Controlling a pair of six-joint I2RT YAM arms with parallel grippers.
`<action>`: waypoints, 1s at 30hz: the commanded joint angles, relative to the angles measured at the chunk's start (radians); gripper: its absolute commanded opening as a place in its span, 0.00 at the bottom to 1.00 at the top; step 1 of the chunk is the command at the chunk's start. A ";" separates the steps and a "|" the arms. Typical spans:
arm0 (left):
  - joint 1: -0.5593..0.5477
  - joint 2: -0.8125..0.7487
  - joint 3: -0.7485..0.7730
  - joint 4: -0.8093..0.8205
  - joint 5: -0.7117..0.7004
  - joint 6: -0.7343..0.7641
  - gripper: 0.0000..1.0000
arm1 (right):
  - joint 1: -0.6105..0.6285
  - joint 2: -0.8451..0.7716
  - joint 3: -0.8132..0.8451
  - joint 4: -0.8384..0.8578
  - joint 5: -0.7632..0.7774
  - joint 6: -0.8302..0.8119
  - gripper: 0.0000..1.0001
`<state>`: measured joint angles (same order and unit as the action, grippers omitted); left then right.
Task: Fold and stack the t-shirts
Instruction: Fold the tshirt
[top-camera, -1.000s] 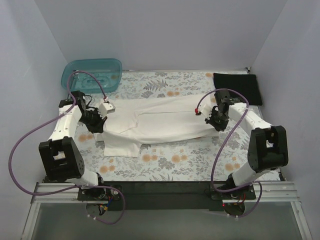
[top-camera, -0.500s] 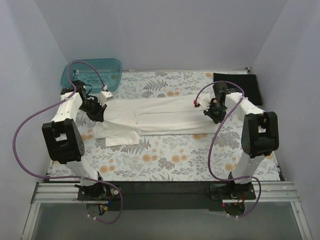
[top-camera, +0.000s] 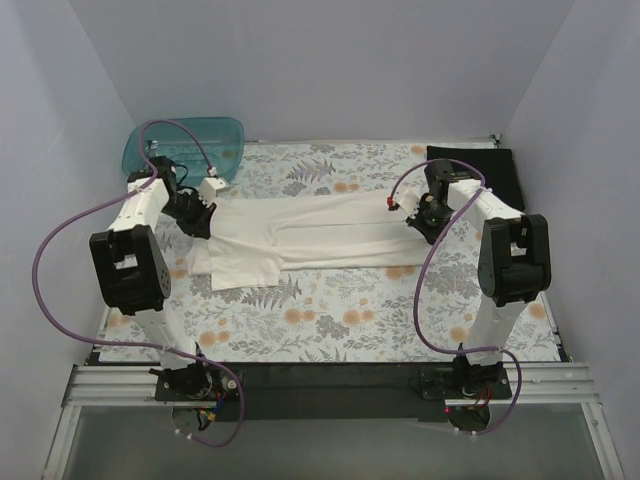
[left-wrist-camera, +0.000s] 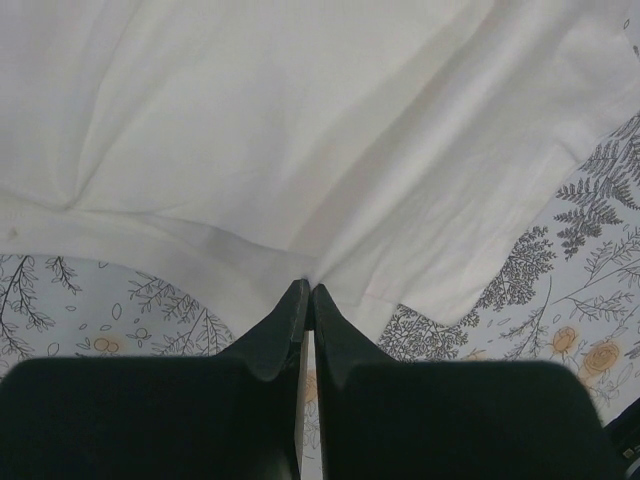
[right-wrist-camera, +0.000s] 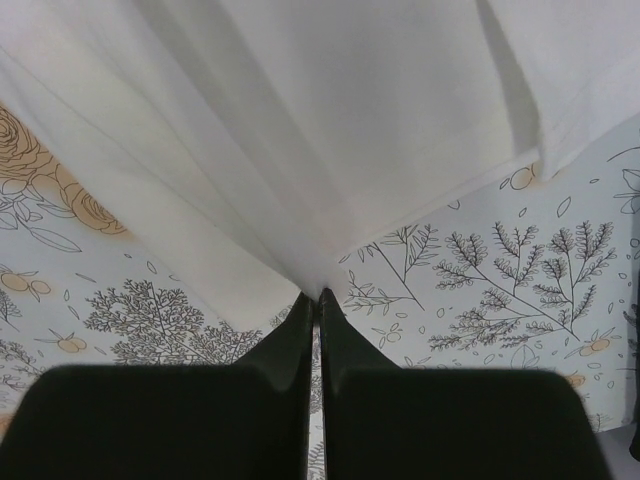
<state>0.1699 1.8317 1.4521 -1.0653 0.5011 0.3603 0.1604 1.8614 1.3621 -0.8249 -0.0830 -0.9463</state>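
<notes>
The cream-white t-shirt (top-camera: 310, 235) lies stretched in a long band across the middle of the floral cloth, folded lengthwise. My left gripper (top-camera: 200, 222) is shut on its left end; the left wrist view shows the fabric (left-wrist-camera: 300, 150) pinched at the fingertips (left-wrist-camera: 293, 300). My right gripper (top-camera: 424, 226) is shut on its right end; the right wrist view shows the cloth (right-wrist-camera: 330, 120) pulled into the fingertips (right-wrist-camera: 333, 305). The black t-shirt (top-camera: 472, 174) lies folded at the far right.
A translucent teal tub (top-camera: 184, 147) stands at the far left corner. The grey-and-orange floral cloth (top-camera: 330, 320) covers the table. Grey walls close in the left, right and back. Purple cables loop off both arms.
Both grippers have drawn the white t-shirt away from the near edge toward the back. Its near hanging flap has come in and the band has narrowed.
</notes>
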 joint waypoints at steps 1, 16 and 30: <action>-0.007 0.000 0.042 0.027 0.002 -0.007 0.00 | -0.012 0.005 0.038 -0.033 -0.006 -0.028 0.01; -0.021 0.080 0.122 0.041 -0.015 -0.012 0.00 | -0.015 0.047 0.078 -0.037 -0.003 -0.020 0.01; -0.024 0.124 0.152 0.047 -0.027 -0.012 0.00 | -0.021 0.079 0.109 -0.037 0.008 -0.019 0.01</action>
<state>0.1471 1.9602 1.5719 -1.0370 0.4786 0.3466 0.1509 1.9266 1.4349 -0.8398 -0.0849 -0.9459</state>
